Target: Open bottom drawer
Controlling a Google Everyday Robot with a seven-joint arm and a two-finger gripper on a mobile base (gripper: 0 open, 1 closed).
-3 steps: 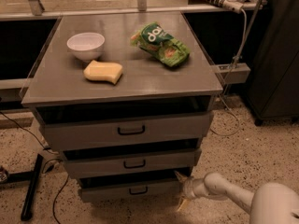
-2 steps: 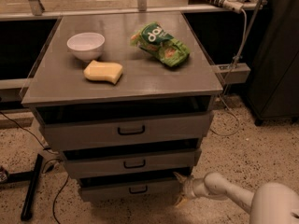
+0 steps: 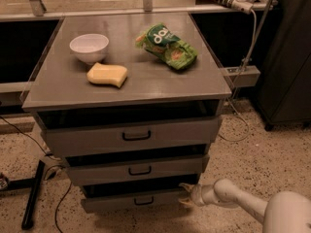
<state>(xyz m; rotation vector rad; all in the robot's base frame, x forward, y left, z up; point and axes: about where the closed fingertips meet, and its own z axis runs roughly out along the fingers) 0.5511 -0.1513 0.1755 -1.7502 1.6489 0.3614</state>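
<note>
Creeping in from the lower right, the gripper (image 3: 184,194) has edged slightly closer over the last second. It now sits at the three o'clock end of the bottom drawer (image 3: 116,202), spread open and holding nothing. That drawer has slid slightly further open, and its black handle (image 3: 144,201), at the gripper's nine o'clock, is untouched, though the pull has just begun. Farther back, a yellow sponge (image 3: 107,74), white bowl (image 3: 89,46) and green bag (image 3: 167,46) lie on the cabinet top (image 3: 146,89).
</note>
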